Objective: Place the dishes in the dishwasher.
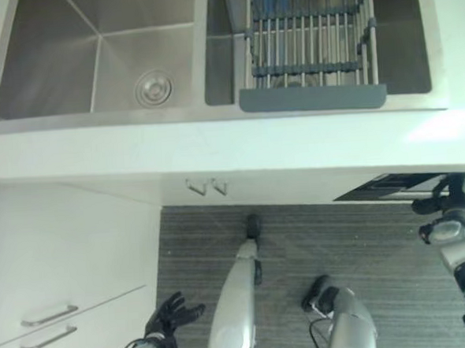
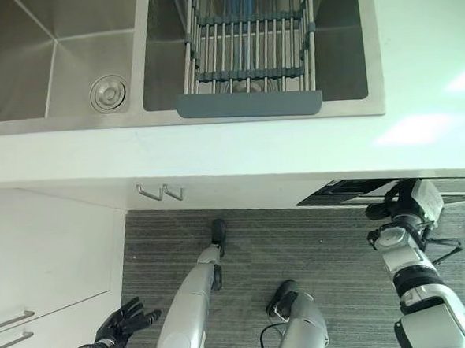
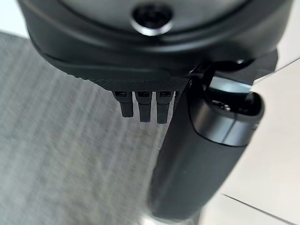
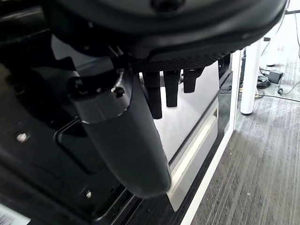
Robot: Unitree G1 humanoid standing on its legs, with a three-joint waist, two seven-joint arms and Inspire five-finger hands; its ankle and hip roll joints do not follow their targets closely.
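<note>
The dishwasher (image 2: 350,190) shows as a dark opening under the white counter (image 1: 215,147) at the right. My right hand (image 2: 394,208) hangs just in front of that opening, below the counter's edge. In the right wrist view its thumb (image 4: 123,140) and fingers (image 4: 171,89) are relaxed and hold nothing, with dark dishwasher panels (image 4: 42,154) past them. My left hand (image 1: 171,313) is low at the left beside the white cabinet, fingers spread and empty. A metal dish rack (image 1: 309,35) sits across the right sink basin.
The left sink basin (image 1: 91,56) has a round drain (image 1: 154,88). White drawers with bar handles (image 1: 48,327) stand at the lower left. Two small bar handles are on the cabinet doors under the counter. Grey striped carpet (image 1: 339,238) covers the floor.
</note>
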